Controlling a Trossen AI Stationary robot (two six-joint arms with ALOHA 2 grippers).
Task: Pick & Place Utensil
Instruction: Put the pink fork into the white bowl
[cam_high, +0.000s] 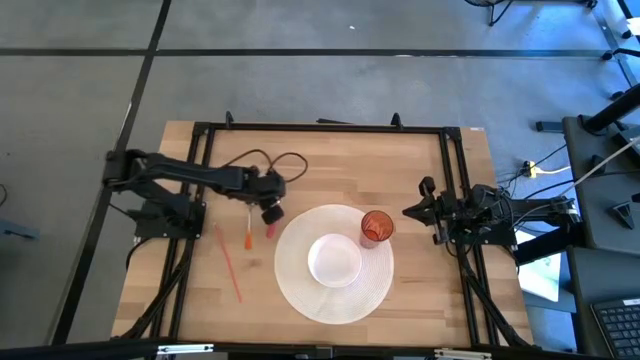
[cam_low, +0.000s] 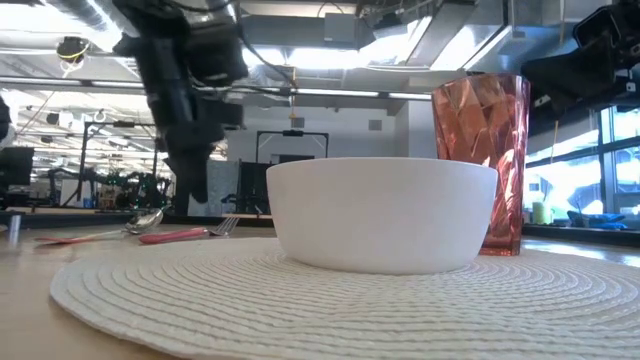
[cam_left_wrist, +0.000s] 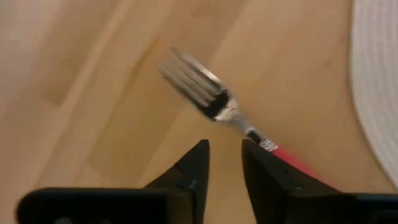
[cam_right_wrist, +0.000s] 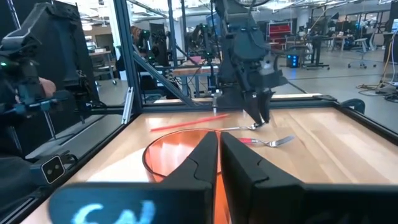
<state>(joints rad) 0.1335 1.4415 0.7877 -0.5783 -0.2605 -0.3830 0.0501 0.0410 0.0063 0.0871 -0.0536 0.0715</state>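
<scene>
A fork (cam_left_wrist: 211, 93) with silver tines and a red handle lies flat on the wooden table just left of the white round placemat (cam_high: 300, 290). It also shows in the high view (cam_high: 270, 228) and the low view (cam_low: 195, 233). My left gripper (cam_left_wrist: 225, 155) stands over the fork's neck, fingers pointing down and slightly open; it shows in the high view (cam_high: 270, 210) too. An orange-handled spoon (cam_high: 245, 235) and a thin red stick (cam_high: 229, 262) lie further left. My right gripper (cam_high: 410, 212) waits shut at the table's right side.
A white bowl (cam_high: 335, 260) sits in the middle of the placemat. A red faceted cup (cam_high: 377, 226) stands on the placemat's far right part, just before my right gripper (cam_right_wrist: 219, 146). Black frame rails (cam_high: 200, 180) run along the table's sides.
</scene>
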